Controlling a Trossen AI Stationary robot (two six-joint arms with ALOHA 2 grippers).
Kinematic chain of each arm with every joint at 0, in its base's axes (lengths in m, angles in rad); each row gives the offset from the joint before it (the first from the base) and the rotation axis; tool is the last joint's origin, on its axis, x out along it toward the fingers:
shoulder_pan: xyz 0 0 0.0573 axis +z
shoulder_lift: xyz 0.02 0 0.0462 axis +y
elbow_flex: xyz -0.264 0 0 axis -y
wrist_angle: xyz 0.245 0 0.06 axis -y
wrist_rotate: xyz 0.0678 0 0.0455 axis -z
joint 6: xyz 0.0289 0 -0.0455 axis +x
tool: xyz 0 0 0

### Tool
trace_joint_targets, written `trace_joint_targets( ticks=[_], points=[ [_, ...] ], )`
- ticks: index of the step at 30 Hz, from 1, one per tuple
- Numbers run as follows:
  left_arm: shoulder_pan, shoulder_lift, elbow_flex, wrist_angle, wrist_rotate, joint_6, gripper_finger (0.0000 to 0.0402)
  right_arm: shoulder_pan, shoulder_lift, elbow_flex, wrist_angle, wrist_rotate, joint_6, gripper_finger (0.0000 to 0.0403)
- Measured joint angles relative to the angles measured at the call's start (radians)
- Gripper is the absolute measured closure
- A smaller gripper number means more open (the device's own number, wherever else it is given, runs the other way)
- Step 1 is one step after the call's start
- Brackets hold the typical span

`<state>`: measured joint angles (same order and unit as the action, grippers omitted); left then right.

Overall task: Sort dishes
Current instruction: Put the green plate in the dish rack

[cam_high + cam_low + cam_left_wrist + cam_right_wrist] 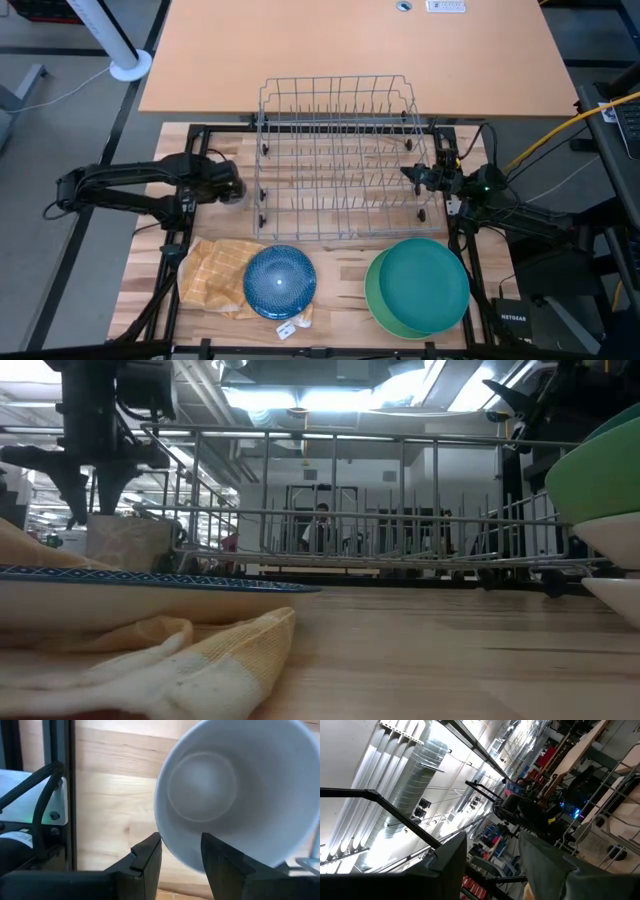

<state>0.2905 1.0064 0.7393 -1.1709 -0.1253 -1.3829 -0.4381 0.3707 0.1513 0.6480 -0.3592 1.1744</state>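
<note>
We take the grey wire rack (340, 160) as landmark. The left gripper (232, 187) hangs just off the rack's left side, pointing straight down at the small grey mug (235, 790), which stands upright on the table there. In the left wrist view we look down into the mug's pale interior; one dark finger (147, 860) lies outside the rim and the other inside, both apart from the wall, so we read the jaws as narrowly parted and gripping nothing.

The relation that governs the coming move: the mug sits directly under this gripper, its axis vertical, its rim threading the gap. We judge the left arm far nearer to it than the right.

The right gripper (412, 174) waits at the rack's right side, tilted upward toward the ceiling, fingers spread, empty.

In front of the rack lie the blue plate (279, 281), partly on the checked cloth (212, 272), and, further right, the teal plate (424, 284) stacked on a green one (378, 300).
</note>
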Motion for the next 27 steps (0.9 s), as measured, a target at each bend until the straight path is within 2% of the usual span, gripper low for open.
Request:
trace_joint_targets(
  ticks=[8,14,17,21,24,27],
  points=[
    [-0.001,-0.101,0.051,-0.06,0.02,0.007,0.0273,0.0,0.0,0.041,0.006,-0.012,-0.003,0.022],
    [-0.019,-0.194,0.123,-0.05,0.097,0.133,0.0273,0.0,0.0,0.108,0.005,-0.044,-0.005,0.022],
    [-0.056,-0.231,0.15,0.022,0.127,0.174,0.0272,0.0,0.0,0.143,-0.02,-0.063,-0.005,0.022],
    [-0.128,-0.27,0.16,0.2,0.134,0.213,0.0272,0.0,0.0,0.211,-0.125,-0.11,-0.003,0.022],
    [-0.187,-0.28,0.16,0.353,0.133,0.255,0.0272,0.0,0.0,0.309,-0.275,-0.145,-0.002,0.022],
    [-0.236,-0.277,0.16,0.475,0.106,0.313,0.0272,0.0,0.01,0.437,-0.505,-0.181,-0.013,0.022]
  ],
)
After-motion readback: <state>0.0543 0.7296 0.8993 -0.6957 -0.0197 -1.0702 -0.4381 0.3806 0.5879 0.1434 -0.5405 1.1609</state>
